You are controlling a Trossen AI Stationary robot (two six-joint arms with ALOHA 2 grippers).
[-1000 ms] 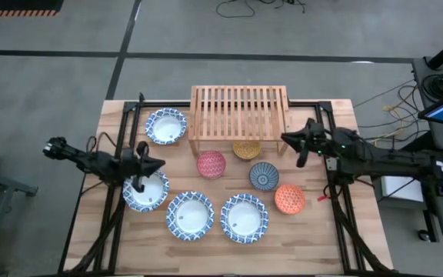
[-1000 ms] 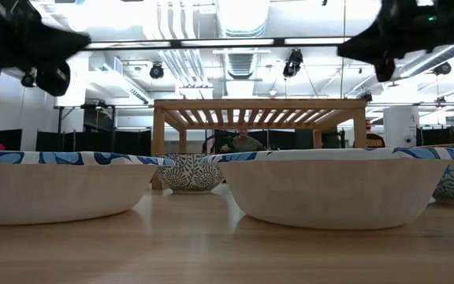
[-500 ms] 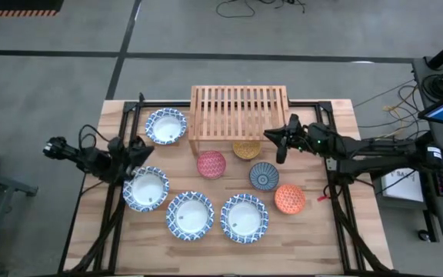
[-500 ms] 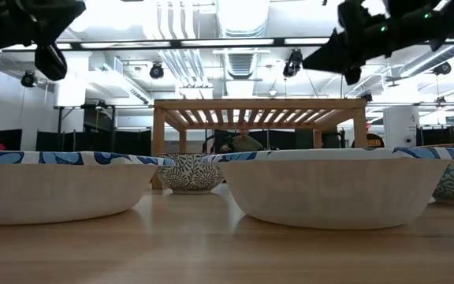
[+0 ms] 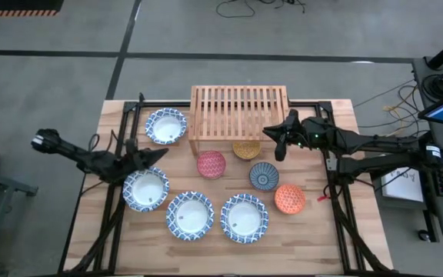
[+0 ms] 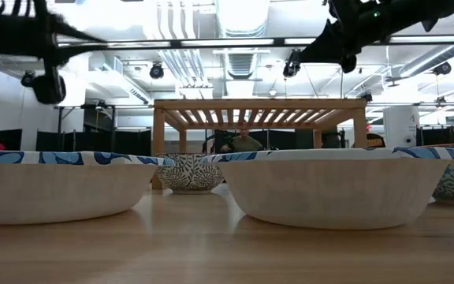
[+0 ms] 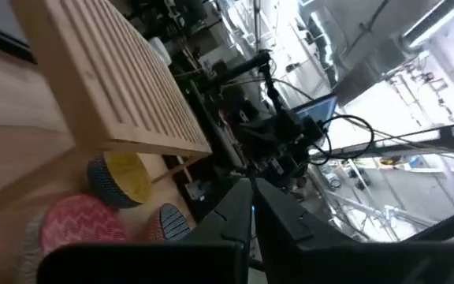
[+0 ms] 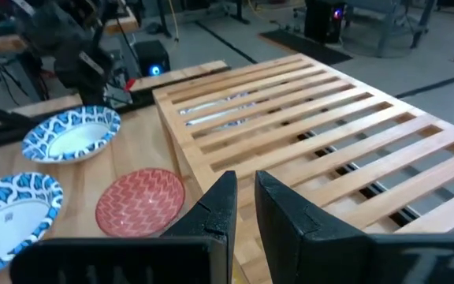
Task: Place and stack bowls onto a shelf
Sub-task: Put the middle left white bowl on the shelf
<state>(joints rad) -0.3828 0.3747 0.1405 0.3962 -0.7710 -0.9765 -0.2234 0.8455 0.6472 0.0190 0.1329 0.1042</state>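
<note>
Fingers nearly closed and empty, the right gripper (image 5: 275, 139) is hovering just beside the mustard-yellow round bowl (image 5: 246, 149), above the slatted wooden shelf (image 5: 238, 111); the left gripper (image 5: 154, 156), likewise pinched empty, is in the air farther off.

You have four blue-and-white patterned bowls (image 5: 190, 215) with white centres at lower and upper left. Mid-frame sit pink-red zigzag (image 5: 211, 163), mustard (image 5: 246, 149), blue-grey (image 5: 264, 176) and orange (image 5: 289, 198) bowls, in front of a pale wooden shelf (image 5: 238, 111).
</note>
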